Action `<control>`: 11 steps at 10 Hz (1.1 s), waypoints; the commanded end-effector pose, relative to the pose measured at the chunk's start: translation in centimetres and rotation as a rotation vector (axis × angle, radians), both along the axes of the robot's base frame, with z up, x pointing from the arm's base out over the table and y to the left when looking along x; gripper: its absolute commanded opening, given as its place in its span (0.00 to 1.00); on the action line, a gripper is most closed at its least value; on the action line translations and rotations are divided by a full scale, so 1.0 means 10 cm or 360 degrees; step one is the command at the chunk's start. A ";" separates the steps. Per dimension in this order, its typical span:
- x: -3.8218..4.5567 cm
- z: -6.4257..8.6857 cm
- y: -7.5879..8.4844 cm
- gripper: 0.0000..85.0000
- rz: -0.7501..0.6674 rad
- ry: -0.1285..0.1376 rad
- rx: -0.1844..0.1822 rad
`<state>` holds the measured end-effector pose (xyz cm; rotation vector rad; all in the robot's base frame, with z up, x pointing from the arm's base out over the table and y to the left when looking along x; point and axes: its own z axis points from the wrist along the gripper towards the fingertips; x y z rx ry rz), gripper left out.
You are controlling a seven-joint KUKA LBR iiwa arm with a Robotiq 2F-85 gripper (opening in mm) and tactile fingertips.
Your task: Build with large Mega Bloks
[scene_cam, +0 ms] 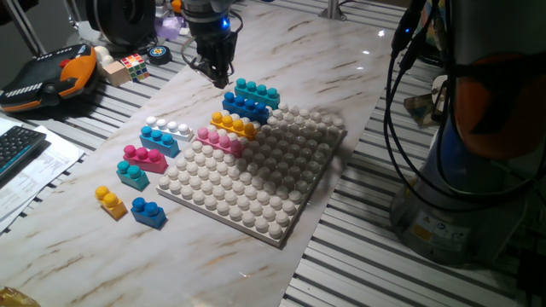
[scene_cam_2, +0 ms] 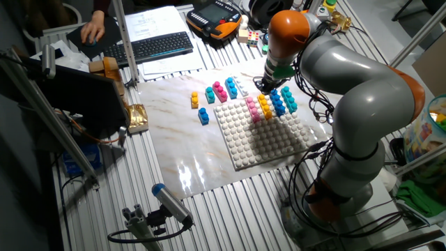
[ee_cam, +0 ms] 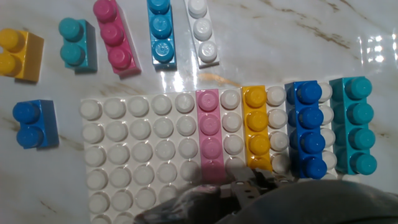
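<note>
The white studded baseplate [scene_cam: 256, 183] carries four bricks in a row along its far edge: pink [scene_cam: 219, 139], orange-yellow [scene_cam: 234, 125], blue [scene_cam: 246, 107] and teal [scene_cam: 258, 91]. Loose on the marble to the left lie white [scene_cam: 169, 128], light-blue [scene_cam: 159, 139], magenta [scene_cam: 144, 157], small teal [scene_cam: 132, 174], small yellow [scene_cam: 110, 202] and small blue [scene_cam: 148, 211] bricks. My gripper [scene_cam: 219, 78] hangs above the pink and orange-yellow bricks and holds nothing I can see. In the hand view the pink [ee_cam: 209, 134] and orange-yellow [ee_cam: 256, 127] bricks lie below me.
A small multicoloured puzzle cube [scene_cam: 132, 66], an orange and black teach pendant [scene_cam: 47, 77] and a keyboard [scene_cam: 17, 145] lie at the left. The arm's base [scene_cam: 478, 170] and black cables [scene_cam: 401, 128] stand to the right of the marble slab.
</note>
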<state>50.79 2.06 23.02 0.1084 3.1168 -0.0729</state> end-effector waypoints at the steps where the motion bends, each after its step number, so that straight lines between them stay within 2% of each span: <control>1: 0.001 0.00 0.01 0.01 0.0000 0.0000 0.0000; 11: -0.010 0.01 0.02 0.01 0.0002 0.0002 -0.0003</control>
